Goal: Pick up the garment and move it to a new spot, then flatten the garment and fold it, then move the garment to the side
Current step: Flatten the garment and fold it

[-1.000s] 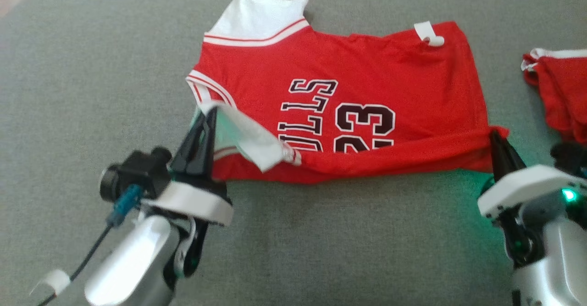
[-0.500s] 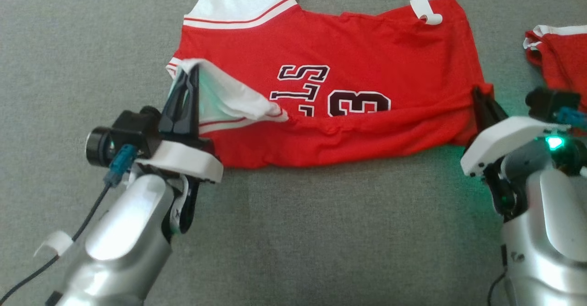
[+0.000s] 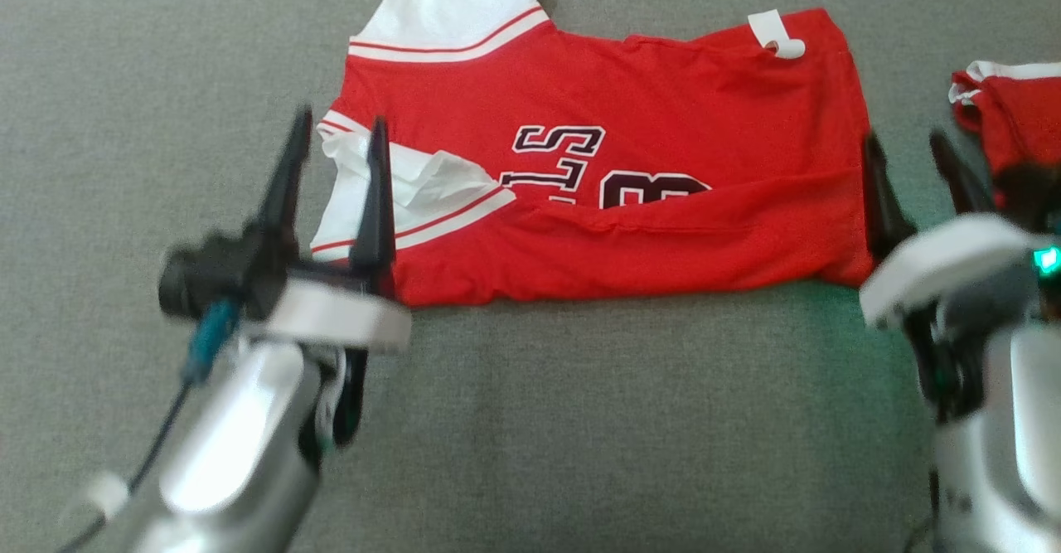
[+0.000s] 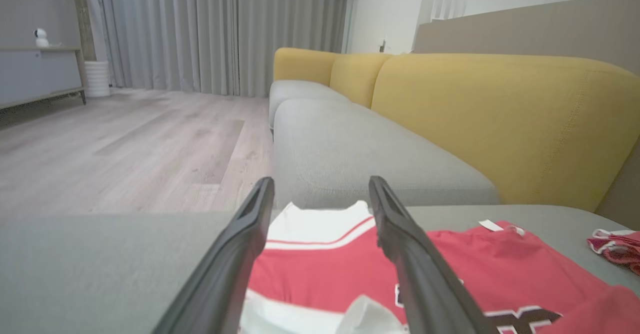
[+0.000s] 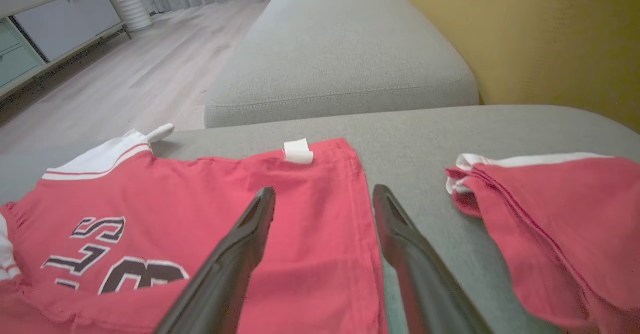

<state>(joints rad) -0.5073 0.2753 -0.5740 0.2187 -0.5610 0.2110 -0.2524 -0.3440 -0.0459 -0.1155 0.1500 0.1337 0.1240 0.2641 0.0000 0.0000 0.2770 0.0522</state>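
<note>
A red jersey [image 3: 663, 113] with white sleeves and dark lettering lies on the grey cushion [image 3: 580, 420], its near edge folded over the number. My left gripper [image 3: 340, 126] stands open above the white sleeve [image 3: 414, 184] at the jersey's left end, nothing between its fingers. My right gripper [image 3: 908, 143] is open at the jersey's right edge, holding nothing. The left wrist view shows the jersey [image 4: 320, 269] past the open left gripper [image 4: 320, 186]. In the right wrist view the jersey [image 5: 200, 209] lies under the spread right gripper [image 5: 325, 191].
A second red garment [image 3: 1011, 122] lies bunched at the right, also in the right wrist view [image 5: 565, 214]. A white tag [image 3: 775, 35] sticks up at the jersey's far edge. A yellow sofa back [image 4: 500, 113] rises behind the cushions, with wooden floor [image 4: 125, 138] beyond.
Both grippers were shut on the jersey's near edge, carried it forward over the number, then opened and let go. The fold now lies flat. The head camera shifted between frames.
</note>
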